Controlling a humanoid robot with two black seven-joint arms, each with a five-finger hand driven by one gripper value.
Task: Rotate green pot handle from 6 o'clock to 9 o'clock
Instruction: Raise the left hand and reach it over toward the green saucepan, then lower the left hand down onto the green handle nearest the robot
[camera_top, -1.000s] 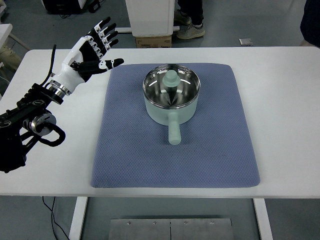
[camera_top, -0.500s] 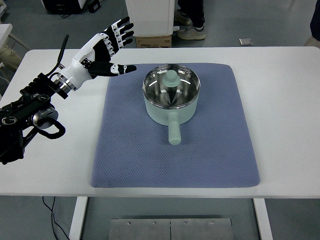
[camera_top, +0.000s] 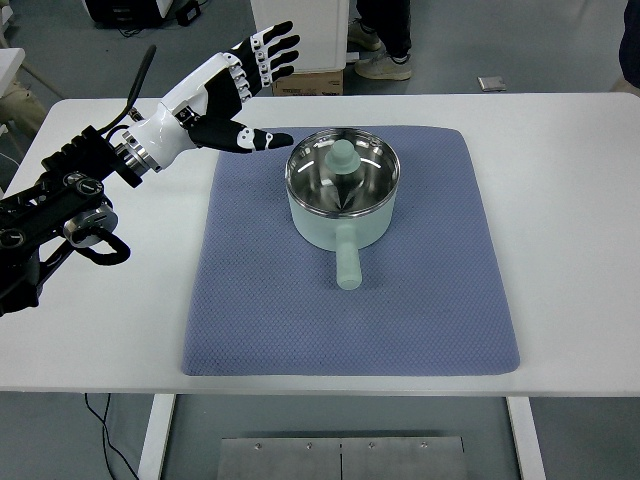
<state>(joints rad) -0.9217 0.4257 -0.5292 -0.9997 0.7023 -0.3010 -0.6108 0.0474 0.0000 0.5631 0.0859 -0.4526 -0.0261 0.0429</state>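
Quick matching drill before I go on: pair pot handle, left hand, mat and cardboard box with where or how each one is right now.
1. pot handle
2. left hand
3. mat
4. cardboard box

a. on the floor beyond the table
b. spread flat under the pot
c. pointing toward the near edge of the table
d. open, raised left of the pot

Pairs: 1-c, 2-d, 3-b, 4-a

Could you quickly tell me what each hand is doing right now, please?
Left hand: open, fingers spread, holding nothing, left of the pot.
Right hand: not in view.
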